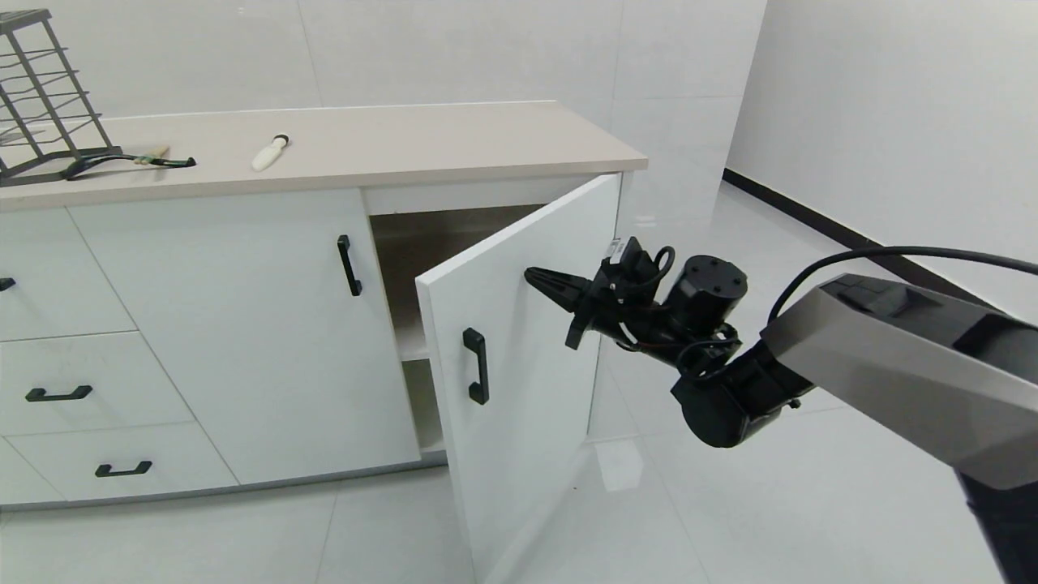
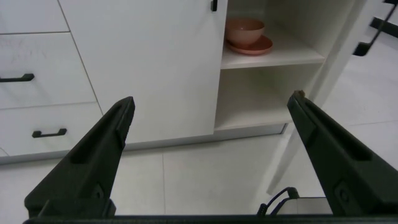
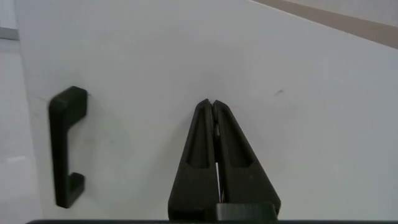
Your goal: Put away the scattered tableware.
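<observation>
The right gripper [image 1: 535, 276], jaws clenched on nothing, points at the outer face of the open cabinet door [image 1: 527, 422] near its handle [image 1: 477, 367], probably to push it shut. The left gripper [image 2: 210, 106], jaws released, faces a pink bowl [image 2: 245, 30] on a plate [image 2: 264, 45] already shelved. A white-handled utensil [image 1: 270, 152] and a dark utensil [image 1: 174, 162] lie near the worktop's [image 1: 454, 146] front edge. No writing is legible.

- Cabinet door [image 1: 527, 324]: smooth white panel with a faint sheen.
- Door handle [image 1: 477, 367]: matt black.
- Desk [image 1: 405, 138]: beige top, matt and smooth.
- Floor [image 1: 730, 503]: glossy pale tiles that show reflections.
- Wire rack [image 1: 40, 89]: dark metal, matt.
- Right claw [image 1: 535, 277], left claw [image 2: 211, 99]: matt black plastic.
- Bowl [image 2: 245, 30], plate [image 2: 258, 46]: pink, smooth, slightly glossy.
</observation>
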`<state>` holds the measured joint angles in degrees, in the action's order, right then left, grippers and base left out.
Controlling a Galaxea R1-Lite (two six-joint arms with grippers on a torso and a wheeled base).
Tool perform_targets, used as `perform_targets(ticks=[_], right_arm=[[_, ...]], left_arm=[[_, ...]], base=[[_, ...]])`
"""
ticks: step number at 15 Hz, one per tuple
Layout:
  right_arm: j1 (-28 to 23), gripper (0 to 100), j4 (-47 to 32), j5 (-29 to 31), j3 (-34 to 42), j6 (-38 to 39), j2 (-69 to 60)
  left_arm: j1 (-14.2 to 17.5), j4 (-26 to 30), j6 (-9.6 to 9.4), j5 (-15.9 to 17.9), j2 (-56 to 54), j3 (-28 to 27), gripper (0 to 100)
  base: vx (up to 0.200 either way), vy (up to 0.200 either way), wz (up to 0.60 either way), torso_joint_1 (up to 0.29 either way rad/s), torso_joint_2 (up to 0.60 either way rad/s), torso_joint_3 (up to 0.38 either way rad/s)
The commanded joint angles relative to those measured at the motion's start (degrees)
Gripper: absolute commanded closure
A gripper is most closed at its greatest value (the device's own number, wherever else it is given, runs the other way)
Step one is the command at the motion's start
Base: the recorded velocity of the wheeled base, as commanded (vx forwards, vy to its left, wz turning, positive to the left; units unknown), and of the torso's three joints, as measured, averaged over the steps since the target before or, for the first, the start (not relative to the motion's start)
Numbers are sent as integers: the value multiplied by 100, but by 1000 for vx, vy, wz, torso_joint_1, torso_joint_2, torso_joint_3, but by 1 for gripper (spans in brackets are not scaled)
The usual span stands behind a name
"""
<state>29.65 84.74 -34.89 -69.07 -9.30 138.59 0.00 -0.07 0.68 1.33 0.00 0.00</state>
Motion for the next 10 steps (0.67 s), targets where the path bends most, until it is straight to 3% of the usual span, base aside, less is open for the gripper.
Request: perform_targets(ticks=[1, 4, 10], right_arm=[[-91, 100, -1, 123, -1170, 122, 976], [-170, 100, 131, 149, -2181, 341, 1548], [-398, 100, 526, 132, -1548, 456, 1179]], left_arm=[[0, -1, 2, -1, 0, 0, 0], [0, -1, 2, -1, 0, 0, 0], [0, -1, 2, -1, 0, 0, 0]], base=[[0, 0, 0, 0, 0, 0], [0, 0, 0, 0, 0, 0], [0, 0, 0, 0, 0, 0]])
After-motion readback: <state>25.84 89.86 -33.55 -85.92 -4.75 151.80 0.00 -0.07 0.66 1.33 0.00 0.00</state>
